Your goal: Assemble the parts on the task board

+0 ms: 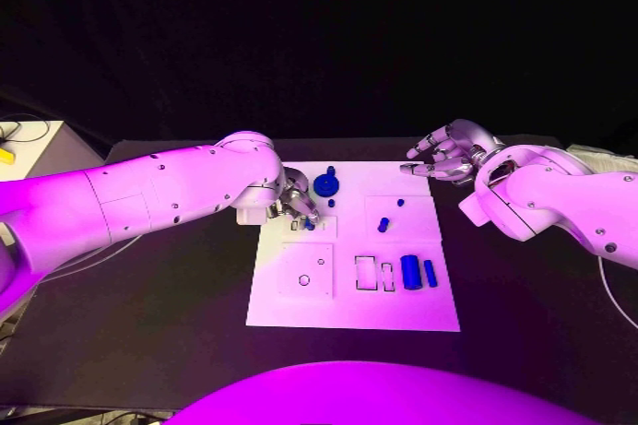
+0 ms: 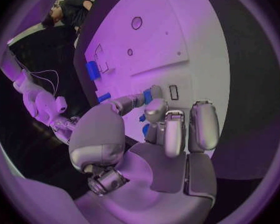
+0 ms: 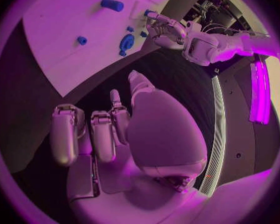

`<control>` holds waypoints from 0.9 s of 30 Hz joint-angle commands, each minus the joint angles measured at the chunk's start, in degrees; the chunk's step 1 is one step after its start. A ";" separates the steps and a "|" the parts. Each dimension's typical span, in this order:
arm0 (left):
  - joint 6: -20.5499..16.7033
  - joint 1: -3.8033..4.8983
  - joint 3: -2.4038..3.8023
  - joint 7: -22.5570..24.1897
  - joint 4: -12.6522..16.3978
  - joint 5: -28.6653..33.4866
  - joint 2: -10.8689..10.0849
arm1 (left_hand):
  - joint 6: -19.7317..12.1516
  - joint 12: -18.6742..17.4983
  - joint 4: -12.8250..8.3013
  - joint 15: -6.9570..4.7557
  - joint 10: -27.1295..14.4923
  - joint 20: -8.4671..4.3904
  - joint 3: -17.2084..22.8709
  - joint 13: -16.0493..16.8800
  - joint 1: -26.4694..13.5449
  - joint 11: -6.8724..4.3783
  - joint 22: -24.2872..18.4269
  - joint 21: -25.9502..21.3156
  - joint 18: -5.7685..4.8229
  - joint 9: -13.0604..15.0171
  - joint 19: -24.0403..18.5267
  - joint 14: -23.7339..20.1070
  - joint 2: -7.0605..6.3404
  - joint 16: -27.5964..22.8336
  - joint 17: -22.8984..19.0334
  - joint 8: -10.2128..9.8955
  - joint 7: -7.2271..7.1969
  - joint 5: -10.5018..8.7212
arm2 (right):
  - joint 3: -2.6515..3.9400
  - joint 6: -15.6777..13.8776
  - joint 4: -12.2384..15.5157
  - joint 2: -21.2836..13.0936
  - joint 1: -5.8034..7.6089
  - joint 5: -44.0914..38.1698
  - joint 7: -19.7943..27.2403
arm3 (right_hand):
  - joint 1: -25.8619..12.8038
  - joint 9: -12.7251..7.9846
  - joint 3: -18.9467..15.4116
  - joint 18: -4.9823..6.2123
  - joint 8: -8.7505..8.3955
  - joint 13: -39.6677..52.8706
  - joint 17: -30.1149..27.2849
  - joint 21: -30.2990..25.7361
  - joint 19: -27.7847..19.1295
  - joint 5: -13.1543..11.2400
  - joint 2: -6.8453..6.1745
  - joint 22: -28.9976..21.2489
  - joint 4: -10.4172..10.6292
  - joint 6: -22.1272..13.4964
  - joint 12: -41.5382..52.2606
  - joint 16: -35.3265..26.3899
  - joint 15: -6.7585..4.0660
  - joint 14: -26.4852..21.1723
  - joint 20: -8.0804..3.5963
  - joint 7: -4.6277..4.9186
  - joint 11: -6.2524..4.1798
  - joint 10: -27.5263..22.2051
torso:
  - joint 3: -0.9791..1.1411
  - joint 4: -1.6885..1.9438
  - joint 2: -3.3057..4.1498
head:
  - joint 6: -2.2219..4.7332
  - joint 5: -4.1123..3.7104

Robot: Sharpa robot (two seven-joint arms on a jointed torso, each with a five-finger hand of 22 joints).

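Note:
The white task board (image 1: 352, 296) lies mid-table. My left hand (image 1: 295, 206) hovers over its near-left part, and its thumb and a finger pinch a small blue part (image 2: 148, 95) just above the board (image 2: 177, 40). A blue round part (image 1: 327, 182) sits beside that hand, also seen as the blue round part (image 3: 126, 41). A blue peg (image 1: 383, 225) stands mid-board. A blue cylinder (image 1: 411, 272) and a thin blue bar (image 1: 430, 273) lie at the front right. My right hand (image 1: 450, 153) hangs over the board's far right corner, fingers apart, holding nothing.
Outlined recesses (image 1: 306, 270) and narrow slots (image 1: 366, 272) mark the board's front half. A white box (image 1: 33, 148) with cables stands at the table's far left. Black table surface surrounds the board on all sides.

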 commanded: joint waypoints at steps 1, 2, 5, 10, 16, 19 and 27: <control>0.01 -0.54 -0.39 0.29 0.43 0.08 0.29 | 2.36 -0.81 -8.02 -0.35 -0.32 -0.08 7.61 -0.82 0.44 -0.42 -0.10 -0.07 -0.92 -0.17 0.20 6.03 0.98 0.19 15.09 -0.34 -2.12 -0.32 | 0.01 0.50 0.12 -0.06 -0.03 -0.59 0.45 | -0.34 -0.05 0.00 1.17 0.36 5.17 10.99 -0.18 1.46 0.24 0.09 9.19 -0.07 -0.45 -0.38 -0.33 0.01 4.90 0.23 0.09 -0.19 -0.39 | -0.01 0.00 0.08 | 0.01 -0.05; -0.04 -0.54 -0.39 0.30 0.47 0.09 0.28 | 2.35 -0.90 -8.03 -0.35 -0.36 -0.08 7.58 -0.94 0.46 -0.42 -0.13 -0.08 -0.91 -0.19 0.18 6.03 1.00 0.19 15.09 -0.36 -2.12 -0.34 | 0.01 0.49 0.12 -0.07 -0.03 -0.59 0.45 | -0.34 -0.05 0.00 1.17 0.36 5.17 10.99 -0.18 1.46 0.24 0.09 9.19 -0.07 -0.45 -0.38 -0.33 0.01 4.90 0.23 0.09 -0.19 -0.39 | 0.00 0.01 0.08 | 0.01 -0.06; -0.43 -0.56 -0.41 0.36 0.71 0.22 0.22 | 2.52 -1.18 -7.88 -0.38 -0.34 -0.11 6.79 -1.21 0.60 -0.44 -0.07 -0.09 -0.93 -0.45 0.24 6.03 1.21 0.19 15.09 -0.61 -2.15 -0.85 | 0.01 0.48 0.11 -0.08 -0.03 -0.59 0.47 | -0.34 -0.05 0.00 1.17 0.36 5.17 10.99 -0.18 1.46 0.24 0.09 9.19 -0.07 -0.45 -0.38 -0.33 0.01 4.90 0.23 0.09 -0.19 -0.39 | -0.03 0.03 0.07 | 0.01 -0.08; -0.91 -0.61 -0.42 0.44 0.96 0.32 0.11 | 3.05 -1.59 -7.18 -0.41 -0.11 -0.16 3.76 -1.45 1.51 -0.49 -0.08 -0.20 -0.94 -1.20 0.31 6.03 1.87 0.19 15.09 -1.27 -2.25 -2.87 | 0.01 0.47 0.10 -0.11 -0.03 -0.59 0.49 | -0.36 -0.06 0.00 1.19 0.36 5.16 11.05 -0.27 1.43 0.27 0.08 9.14 -0.06 -0.51 -0.39 -0.31 0.02 4.92 0.23 0.10 -0.19 -0.40 | -0.06 0.06 0.06 | 0.01 -0.07; -1.67 -0.67 -0.43 0.54 1.24 0.49 -0.17 | 3.51 -2.75 -6.66 -0.40 -0.29 -0.16 1.72 -2.76 2.99 -0.50 -0.17 -0.36 -0.94 -2.04 0.33 6.03 2.26 0.19 15.09 -2.03 -2.30 -9.08 | 0.01 0.49 0.04 -0.10 -0.04 -0.59 0.53 | -0.36 -0.07 0.01 1.19 0.36 5.16 10.99 -0.30 1.42 0.33 0.10 9.13 -0.06 -0.54 -0.38 -0.34 0.02 4.90 0.23 0.10 -0.18 -0.40 | -0.01 0.03 0.03 | 0.01 -0.05; -2.19 -0.73 -0.43 0.60 1.46 0.53 -0.37 | 3.46 -3.46 -6.83 -0.42 -0.57 -0.17 1.62 -3.69 3.60 -0.52 -0.23 -0.41 -0.93 -2.25 0.31 6.03 2.33 0.19 15.09 -2.27 -2.30 -9.51 | 0.01 0.48 0.02 -0.11 -0.04 -0.58 0.55 | -0.36 -0.07 0.01 1.19 0.36 5.16 10.99 -0.30 1.42 0.33 0.10 9.13 -0.06 -0.54 -0.38 -0.34 0.02 4.90 0.23 0.10 -0.18 -0.40 | -0.03 0.04 0.06 | 0.01 -0.05; -3.75 -0.86 -0.44 0.75 1.75 0.56 -0.70 | 3.50 -3.66 -6.92 -0.42 -0.60 -0.18 1.59 -3.90 4.01 -0.51 -0.23 -0.43 -0.93 -2.39 0.32 6.03 2.39 0.19 15.09 -2.40 -2.27 -9.62 | 0.01 0.45 -0.02 -0.14 -0.06 -0.58 0.57 | -0.36 -0.07 0.01 1.19 0.36 5.16 10.99 -0.30 1.42 0.33 0.10 9.13 -0.06 -0.54 -0.38 -0.34 0.02 4.90 0.23 0.10 -0.18 -0.40 | -0.04 0.06 0.03 | 0.01 -0.01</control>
